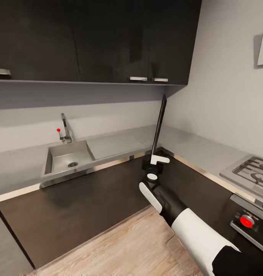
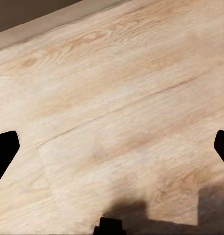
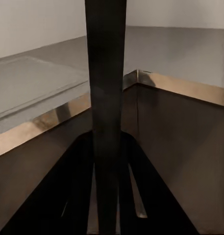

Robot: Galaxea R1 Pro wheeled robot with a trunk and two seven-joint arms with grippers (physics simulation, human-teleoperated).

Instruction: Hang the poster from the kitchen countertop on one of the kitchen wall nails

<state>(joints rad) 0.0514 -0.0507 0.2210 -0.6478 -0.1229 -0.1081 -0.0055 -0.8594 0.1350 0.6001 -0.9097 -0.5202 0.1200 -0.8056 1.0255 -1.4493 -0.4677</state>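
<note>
Our right gripper (image 1: pixel 157 158) is clamped on the bottom edge of the thin black-framed poster (image 1: pixel 159 124), which stands upright and edge-on above the inner corner of the grey brushed-steel L-shaped counter (image 1: pixel 120 143). The square steel sink basin (image 1: pixel 68 158) with its tap (image 1: pixel 65 128) lies at 9 o'clock from the poster, the gas hob (image 1: pixel 254 170) at 3 o'clock. Our left gripper (image 2: pixel 112 147) hangs spread wide over the pale wood plank floor (image 2: pixel 121 88), holding nothing.
</note>
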